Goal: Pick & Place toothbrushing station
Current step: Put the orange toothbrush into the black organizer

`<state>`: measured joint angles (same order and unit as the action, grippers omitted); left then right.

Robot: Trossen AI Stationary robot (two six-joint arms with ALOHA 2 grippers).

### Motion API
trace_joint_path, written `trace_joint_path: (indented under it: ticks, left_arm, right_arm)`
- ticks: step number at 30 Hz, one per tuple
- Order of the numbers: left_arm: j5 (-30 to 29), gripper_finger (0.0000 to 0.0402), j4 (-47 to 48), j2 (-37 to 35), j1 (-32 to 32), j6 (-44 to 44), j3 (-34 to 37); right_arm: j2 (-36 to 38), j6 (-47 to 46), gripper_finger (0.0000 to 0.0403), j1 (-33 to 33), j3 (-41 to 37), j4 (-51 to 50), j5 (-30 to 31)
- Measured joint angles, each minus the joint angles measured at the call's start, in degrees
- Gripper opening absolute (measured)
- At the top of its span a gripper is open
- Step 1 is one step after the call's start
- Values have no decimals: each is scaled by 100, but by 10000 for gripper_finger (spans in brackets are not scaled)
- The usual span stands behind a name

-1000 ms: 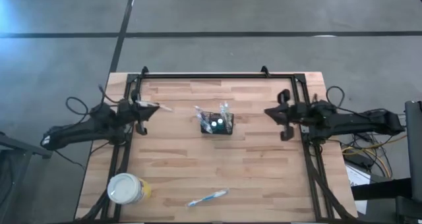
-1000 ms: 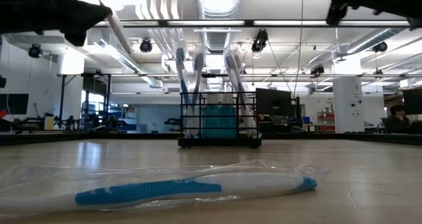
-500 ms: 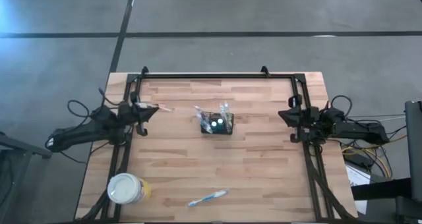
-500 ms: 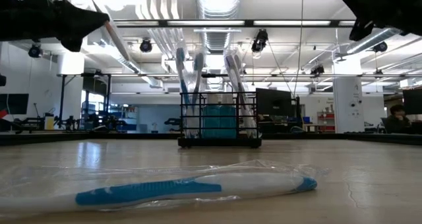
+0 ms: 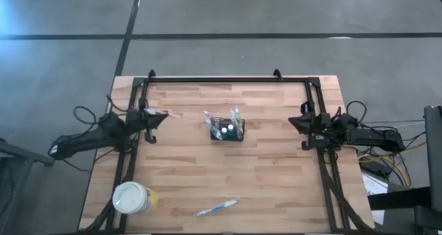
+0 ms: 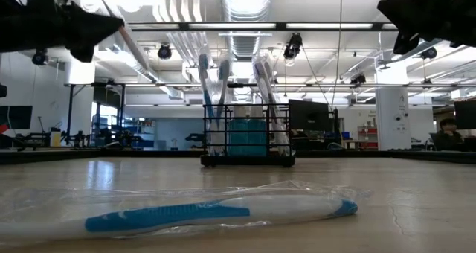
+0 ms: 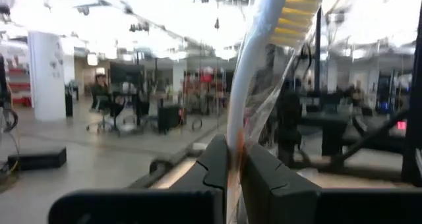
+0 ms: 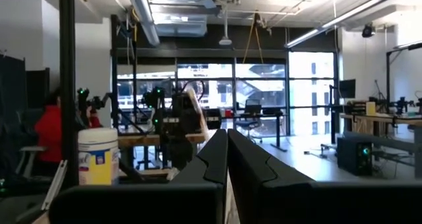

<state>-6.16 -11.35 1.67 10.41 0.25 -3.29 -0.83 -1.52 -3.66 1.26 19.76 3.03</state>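
Note:
The black wire-mesh basket (image 5: 226,130) stands on the table's middle on its base, with several toothbrushes upright in it; it also shows in the low view (image 6: 248,136). My left gripper (image 5: 149,116) is left of it, above the table, shut on a plastic-wrapped white and yellow toothbrush (image 5: 164,113). My right gripper (image 5: 306,124) is shut and empty near the table's right edge, raised above the table (image 6: 405,33). My left gripper pinches the wrapped toothbrush's white handle (image 7: 232,141) between its two fingers, wrapper and all. The fingers come level from the table's left. The brush is lifted clear and sticks out past the fingertips toward the basket, slanting down (image 6: 123,33).
A second wrapped toothbrush (image 5: 217,207), blue and white, lies flat near the table's front edge (image 6: 223,208). A round white-lidded yellowish tub (image 5: 131,198) stands at the front left. A black frame (image 5: 228,79) runs along the table's far and side edges.
My right gripper has drawn back toward the table's right edge, staying shut and raised. The basket and the things on the table have kept still.

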Motion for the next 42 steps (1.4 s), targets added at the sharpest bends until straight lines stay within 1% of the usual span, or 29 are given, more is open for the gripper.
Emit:
trace_joint_path:
  ticks: [3,6,9,13,17,22,24,29,32,37,42]
  left_arm:
    - [-2,21,-512,188,0,38,-133]
    - [-50,21,-800,651,20,363,-482]
    - [-134,21,-815,1489,103,697,-977]
    - [-45,21,-1122,2900,222,1080,-1678]
    - [266,21,-1501,4229,379,1518,-2424]
    - [1329,21,-1357,5525,656,1342,-3200]
    - [1437,21,-1539,5883,681,1283,-3458]
    - [1595,21,-1404,6550,691,1251,-3641]
    - [1844,21,-1542,6677,686,1123,-3690]
    - [2168,21,-1417,6851,688,859,-3679]
    - [2210,21,-1443,7028,688,756,-3683]
  right_arm:
    - [-6,56,8,0,-3,4,15]
    - [-4,131,8,0,-3,26,23]
    - [-6,151,8,0,-3,33,147]
    - [-4,173,8,0,-5,54,168]
    - [-6,171,8,0,-9,50,166]
    - [-6,168,8,0,-9,34,159]
    - [0,166,8,0,-9,7,150]
    - [-4,149,8,0,-9,-62,83]
    - [1,149,8,0,-9,-187,81]
    - [1,129,8,0,-9,-271,83]
    - [3,129,8,0,-11,-270,83]
